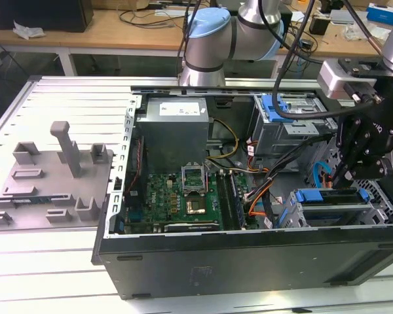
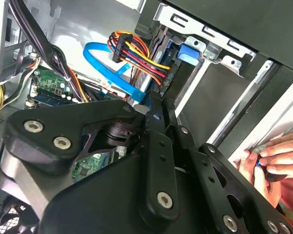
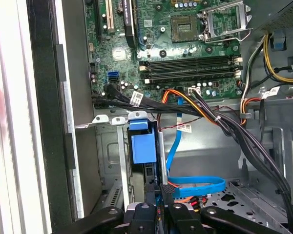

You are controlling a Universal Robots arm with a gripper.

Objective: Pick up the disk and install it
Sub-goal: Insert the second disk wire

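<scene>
The disk [image 1: 327, 198] stands on edge in the lower drive cage [image 1: 373, 212] at the exterior view's right, and its blue carrier rail shows along the top. In the first wrist view the disk [image 3: 150, 173] is a dark slab under a blue tab [image 3: 140, 146]. My gripper [image 1: 336, 179] hangs just above that cage, pointing down. Its fingers [image 3: 168, 195] lie close together, shut, with the tips at the disk's edge [image 2: 158, 58]. A blue data cable [image 2: 107, 63] and a bundle of coloured power wires [image 2: 136, 51] run to the disk's end beside my gripper [image 2: 154, 100].
The computer case [image 1: 249, 252] lies open on a white slatted table. Inside are a motherboard [image 1: 177, 196], a grey power-supply box [image 1: 175, 127] and an upper cage with a blue latch [image 1: 274, 106]. Thick black cables [image 3: 224, 126] cross the case. A person's hand [image 2: 276, 156] rests outside the case wall.
</scene>
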